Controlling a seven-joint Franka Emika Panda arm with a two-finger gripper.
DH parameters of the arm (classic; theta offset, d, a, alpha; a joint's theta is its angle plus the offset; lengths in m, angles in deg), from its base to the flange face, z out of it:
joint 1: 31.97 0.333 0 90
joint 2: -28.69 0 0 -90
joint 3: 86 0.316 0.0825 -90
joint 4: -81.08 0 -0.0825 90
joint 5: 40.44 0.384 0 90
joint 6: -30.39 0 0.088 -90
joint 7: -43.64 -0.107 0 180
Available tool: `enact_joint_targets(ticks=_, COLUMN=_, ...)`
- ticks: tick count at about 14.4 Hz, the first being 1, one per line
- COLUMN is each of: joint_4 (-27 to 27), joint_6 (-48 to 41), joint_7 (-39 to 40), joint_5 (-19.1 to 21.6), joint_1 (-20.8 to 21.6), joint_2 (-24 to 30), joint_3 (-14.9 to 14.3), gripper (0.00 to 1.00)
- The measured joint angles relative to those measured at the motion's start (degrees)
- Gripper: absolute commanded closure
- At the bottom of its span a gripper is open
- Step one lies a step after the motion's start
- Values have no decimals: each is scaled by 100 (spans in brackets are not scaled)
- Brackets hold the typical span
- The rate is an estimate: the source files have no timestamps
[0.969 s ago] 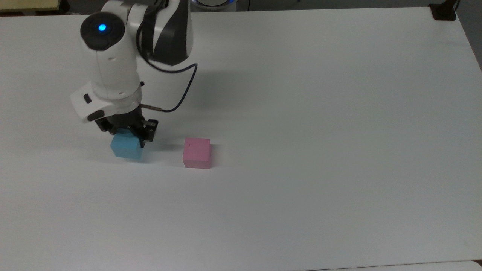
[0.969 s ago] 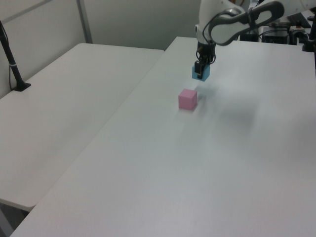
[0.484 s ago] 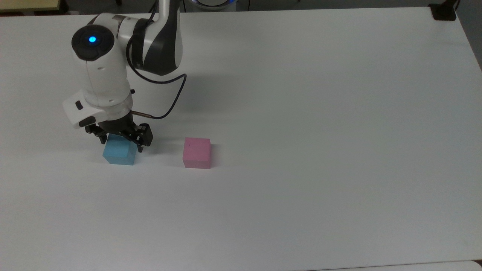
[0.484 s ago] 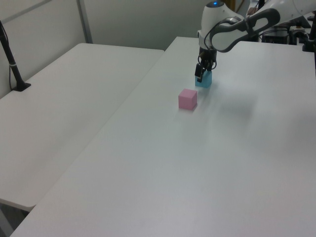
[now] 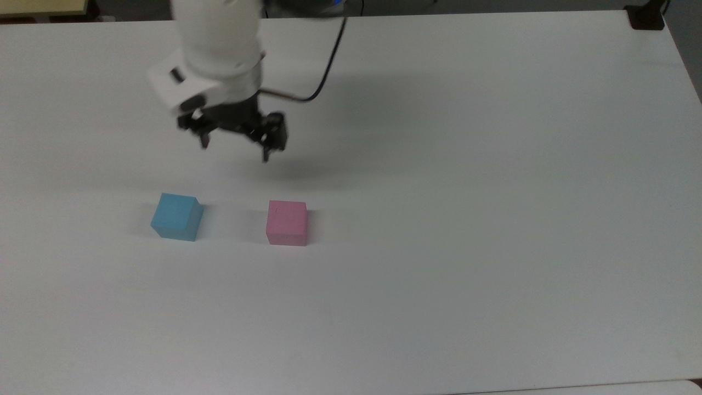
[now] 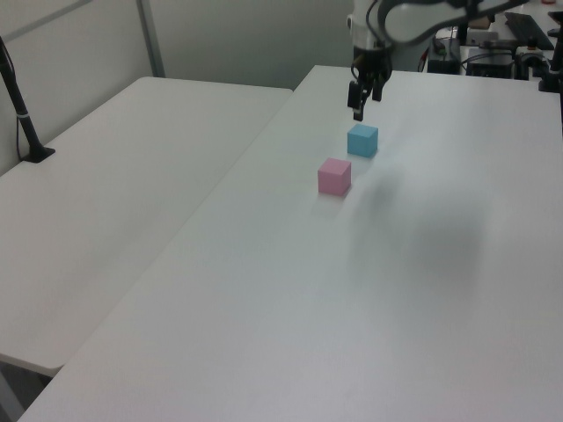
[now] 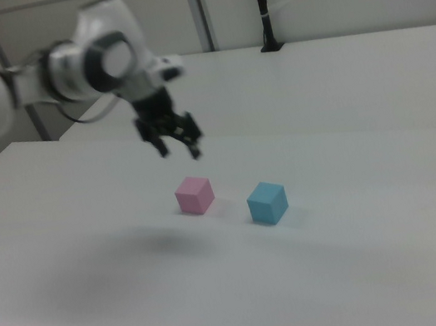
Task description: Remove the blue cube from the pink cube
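While the end effector [image 5: 235, 147] hung open and empty, the blue cube [image 5: 176, 216] sat on the surface [image 5: 466, 219]. Pink cube [image 5: 287, 222] stood near it, apart.

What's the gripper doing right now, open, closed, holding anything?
Gripper: open, holding nothing, raised above the table, apart from the blue cube and pink cube.

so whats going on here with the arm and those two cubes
A single robot arm is working over a white table. The blue cube sits on the table beside the pink cube, with a gap between them, so it is off the pink one. The gripper is open and empty, raised above the table behind the cubes in the top view, having let go of the blue cube half a second ago.
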Motion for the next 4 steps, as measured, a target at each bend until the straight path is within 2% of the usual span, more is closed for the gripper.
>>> enact_joint_targets(ticks=2, joint_4=35, joint_6=-467, joint_7=-297, joint_5=0, joint_1=466, joint_2=391, joint_3=-93, gripper=0)
enact_joint_targets(ticks=4, joint_4=70, joint_6=-831, joint_7=-443, joint_5=38, joint_1=757, joint_2=656, joint_3=-145, gripper=0)
